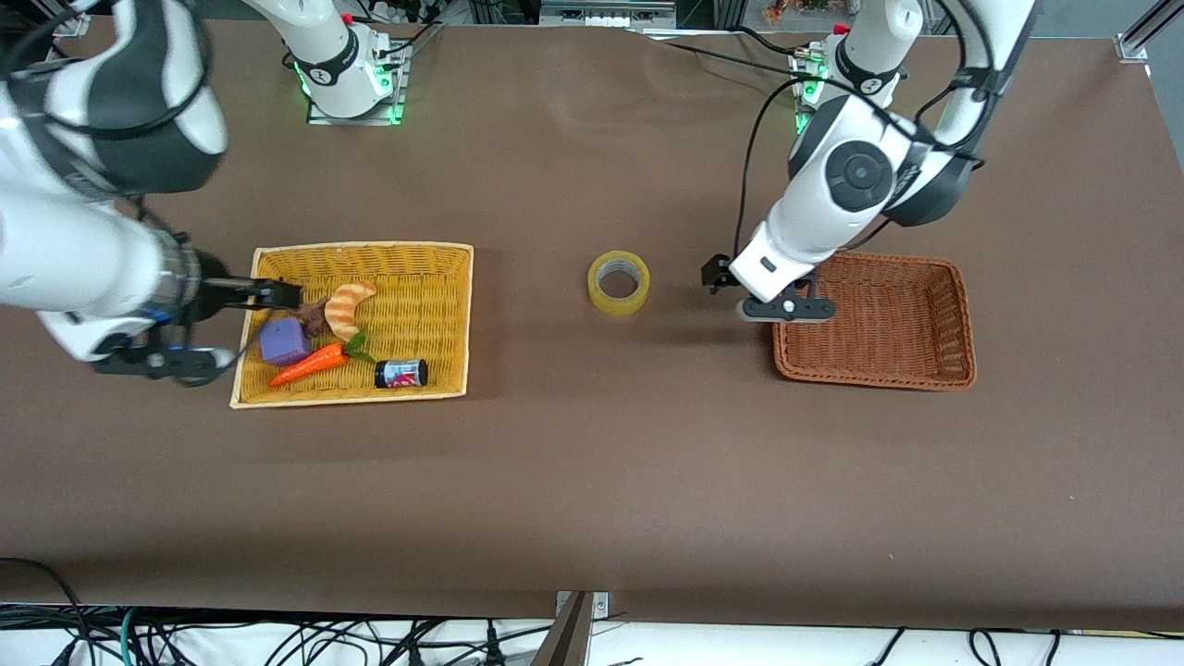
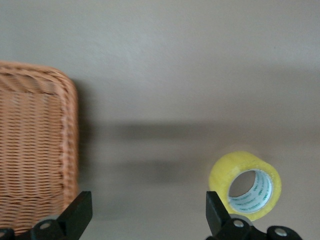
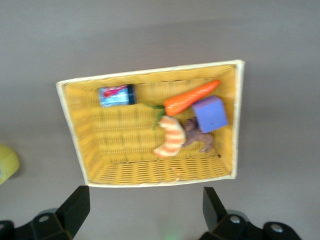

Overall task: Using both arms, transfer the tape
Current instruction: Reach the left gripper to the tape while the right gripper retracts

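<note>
The tape [image 1: 618, 282], a yellowish roll with a grey core, lies flat on the brown table between the two baskets. In the left wrist view the tape [image 2: 246, 185] is just beside one fingertip. My left gripper [image 1: 740, 282] is open and empty, well above the table between the tape and the brown basket [image 1: 925, 375]; its fingers are spread wide in the left wrist view [image 2: 147, 212]. My right gripper [image 1: 277, 294] is open and empty, held high over the edge of the yellow basket [image 1: 453, 319]; it also shows in the right wrist view [image 3: 145, 207].
The yellow basket [image 3: 75, 125] holds a striped croissant toy [image 1: 350, 308], a purple block [image 1: 284, 342], a carrot [image 1: 310, 365], a small dark can [image 1: 400, 373] and a brown toy animal [image 1: 316, 319]. The brown basket [image 2: 70, 130] holds nothing.
</note>
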Action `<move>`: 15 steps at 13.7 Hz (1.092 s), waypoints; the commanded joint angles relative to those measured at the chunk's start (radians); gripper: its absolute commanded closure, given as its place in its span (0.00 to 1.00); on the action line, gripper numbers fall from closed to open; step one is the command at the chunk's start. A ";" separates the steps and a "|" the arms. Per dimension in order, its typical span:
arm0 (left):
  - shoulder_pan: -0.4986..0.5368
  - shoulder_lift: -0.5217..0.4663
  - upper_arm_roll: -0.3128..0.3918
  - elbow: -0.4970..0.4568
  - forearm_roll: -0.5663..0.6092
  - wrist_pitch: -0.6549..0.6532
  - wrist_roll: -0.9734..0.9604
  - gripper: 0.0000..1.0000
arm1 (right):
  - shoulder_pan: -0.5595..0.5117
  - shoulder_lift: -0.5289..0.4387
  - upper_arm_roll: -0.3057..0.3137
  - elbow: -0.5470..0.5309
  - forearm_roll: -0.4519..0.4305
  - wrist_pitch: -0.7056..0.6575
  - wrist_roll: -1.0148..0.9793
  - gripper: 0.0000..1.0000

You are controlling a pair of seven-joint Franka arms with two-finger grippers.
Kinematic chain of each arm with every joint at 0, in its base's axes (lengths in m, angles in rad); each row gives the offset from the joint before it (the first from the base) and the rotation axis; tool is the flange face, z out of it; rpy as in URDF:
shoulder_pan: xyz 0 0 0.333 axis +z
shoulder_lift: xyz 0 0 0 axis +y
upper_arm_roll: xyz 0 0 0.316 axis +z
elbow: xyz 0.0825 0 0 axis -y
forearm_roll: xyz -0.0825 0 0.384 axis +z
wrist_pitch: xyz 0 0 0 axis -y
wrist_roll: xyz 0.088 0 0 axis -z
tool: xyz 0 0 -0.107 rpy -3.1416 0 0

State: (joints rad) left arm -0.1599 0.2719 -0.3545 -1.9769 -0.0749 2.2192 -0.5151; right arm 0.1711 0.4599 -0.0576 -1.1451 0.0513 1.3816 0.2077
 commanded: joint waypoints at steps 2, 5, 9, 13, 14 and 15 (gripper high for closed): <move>-0.102 0.094 0.002 0.003 0.007 0.054 -0.121 0.00 | -0.062 -0.056 -0.041 -0.025 0.045 -0.009 -0.120 0.00; -0.194 0.180 0.003 0.004 0.006 0.137 -0.238 0.00 | -0.117 -0.172 -0.033 -0.180 -0.022 0.069 -0.140 0.00; -0.240 0.240 0.022 0.010 0.004 0.203 -0.269 0.00 | -0.162 -0.369 -0.027 -0.341 -0.059 0.165 -0.140 0.00; -0.256 0.260 0.054 0.016 0.003 0.229 -0.261 0.00 | -0.194 -0.455 -0.025 -0.461 -0.060 0.185 -0.142 0.00; -0.257 0.265 0.063 0.015 0.003 0.240 -0.260 0.02 | -0.194 -0.457 -0.018 -0.459 -0.062 0.185 -0.154 0.00; -0.259 0.273 0.063 0.015 0.003 0.250 -0.260 0.05 | -0.193 -0.448 -0.013 -0.456 -0.061 0.185 -0.162 0.00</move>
State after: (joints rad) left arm -0.3989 0.5234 -0.3084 -1.9788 -0.0749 2.4475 -0.7747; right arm -0.0078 0.0406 -0.0990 -1.5559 -0.0013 1.5391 0.0651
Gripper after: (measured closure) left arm 0.013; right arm 0.000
